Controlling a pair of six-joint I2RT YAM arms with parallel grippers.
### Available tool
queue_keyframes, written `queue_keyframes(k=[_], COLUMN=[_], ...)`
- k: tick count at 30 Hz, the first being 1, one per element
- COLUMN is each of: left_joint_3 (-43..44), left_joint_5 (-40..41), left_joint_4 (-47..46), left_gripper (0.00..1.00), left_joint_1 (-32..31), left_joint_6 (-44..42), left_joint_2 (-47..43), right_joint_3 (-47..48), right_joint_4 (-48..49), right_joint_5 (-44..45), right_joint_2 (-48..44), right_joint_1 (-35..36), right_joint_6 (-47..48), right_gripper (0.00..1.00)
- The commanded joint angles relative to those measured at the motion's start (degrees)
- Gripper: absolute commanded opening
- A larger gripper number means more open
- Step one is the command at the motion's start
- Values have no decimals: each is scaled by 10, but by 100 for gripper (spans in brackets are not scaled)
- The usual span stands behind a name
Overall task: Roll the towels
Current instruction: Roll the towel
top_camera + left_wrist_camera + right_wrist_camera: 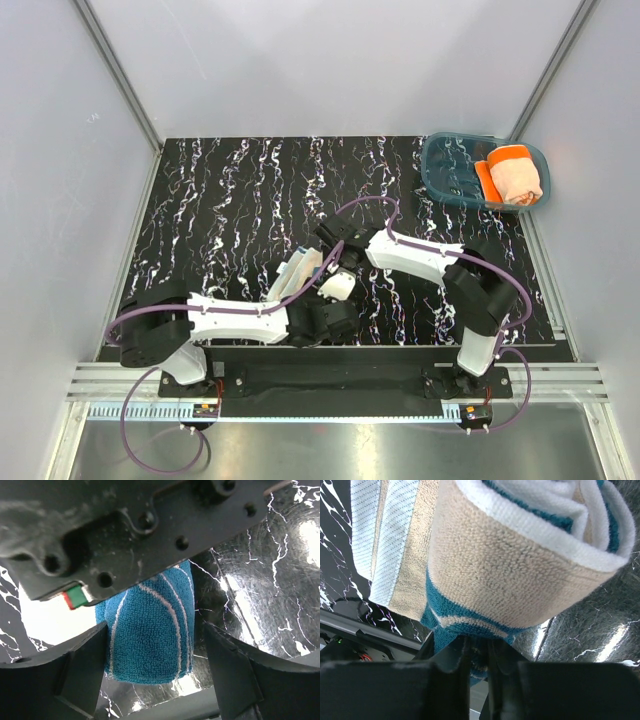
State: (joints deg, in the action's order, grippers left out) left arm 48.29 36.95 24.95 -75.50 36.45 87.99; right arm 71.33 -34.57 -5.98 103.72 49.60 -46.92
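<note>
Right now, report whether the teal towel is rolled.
Mostly rolled: teal towel shows coiled layers, one flap loose; right gripper pinches it.

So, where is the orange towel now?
The orange towel lies rolled in the blue tray at the far right corner of the table in the top view, away from the teal towel that the right gripper pinches.

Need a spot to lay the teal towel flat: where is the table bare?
The table is bare across far left and middle, between the back wall and the arms. A narrower patch lies between the tray, holding the orange towel, and the right arm. Crowded: near middle, where left gripper and right gripper meet at the teal towel.
</note>
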Motion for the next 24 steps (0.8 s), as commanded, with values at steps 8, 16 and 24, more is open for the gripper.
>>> queue_keyframes(k=[8, 16, 24], left_joint_3=[-57, -79, -131], left_joint_5=[-35, -48, -146], left_joint_4=[-75, -95, -169], left_gripper=[69, 67, 62], left_joint_1=[1, 10, 72], left_joint_6=[1, -2, -26], left_joint_2=[22, 8, -59], right_joint_3=[14, 15, -20], right_joint_4=[-52, -96, -96], right_joint_5=[2, 46, 53], right_joint_2=[0, -65, -199], right_joint_1=[15, -50, -141], right_joint_6=[22, 48, 74], right_gripper=[50, 70, 82])
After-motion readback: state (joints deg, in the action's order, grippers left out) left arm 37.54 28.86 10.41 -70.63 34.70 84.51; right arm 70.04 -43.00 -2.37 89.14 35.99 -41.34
